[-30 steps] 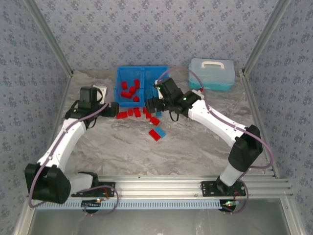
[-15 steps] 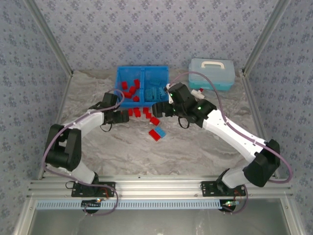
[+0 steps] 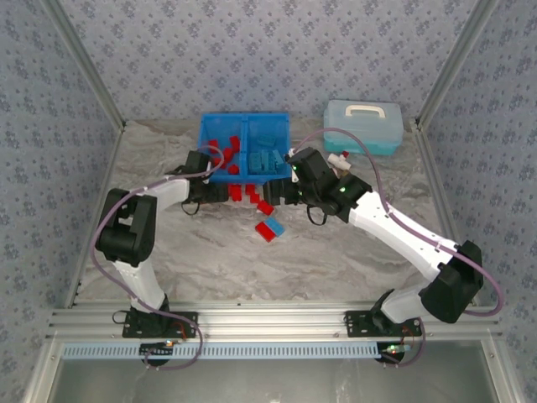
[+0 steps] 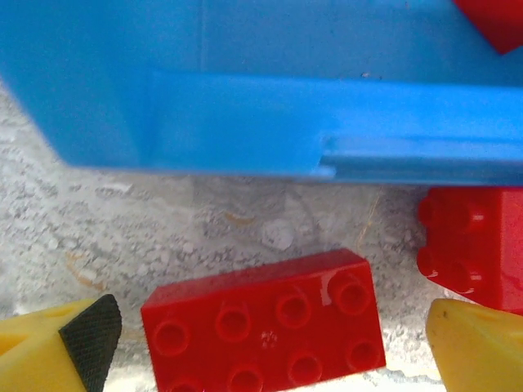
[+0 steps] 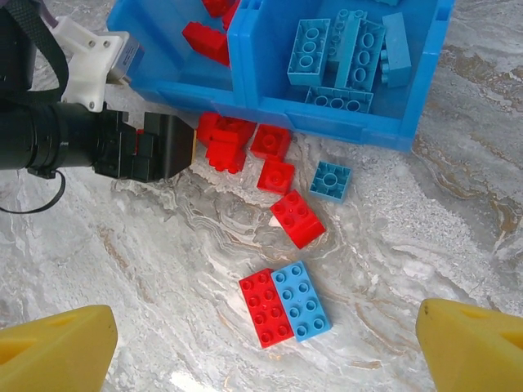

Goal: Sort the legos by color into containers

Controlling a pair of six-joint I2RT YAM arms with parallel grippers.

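Note:
The blue bin (image 3: 245, 117) holds red legos in its left compartment (image 5: 204, 41) and light blue legos in its right one (image 5: 343, 57). Several loose red legos (image 5: 237, 140) lie on the table just in front of the bin. My left gripper (image 3: 220, 192) is low beside them and open, with a red eight-stud brick (image 4: 261, 322) lying between its fingers (image 4: 82, 335). My right gripper (image 5: 265, 347) hangs open above a red and a blue brick lying side by side (image 5: 284, 304). Further up lie another red brick (image 5: 297, 219) and a small blue one (image 5: 330, 180).
A pale blue lidded case (image 3: 362, 126) with a white handle stands at the back right. The bin's front wall (image 4: 327, 139) rises right behind the left gripper. Aluminium frame posts border the marbled table on both sides.
The left arm has swung its gripper right, up to the red legos in front of the bin. The right arm drew back to the right about a second ago and has since barely shifted.

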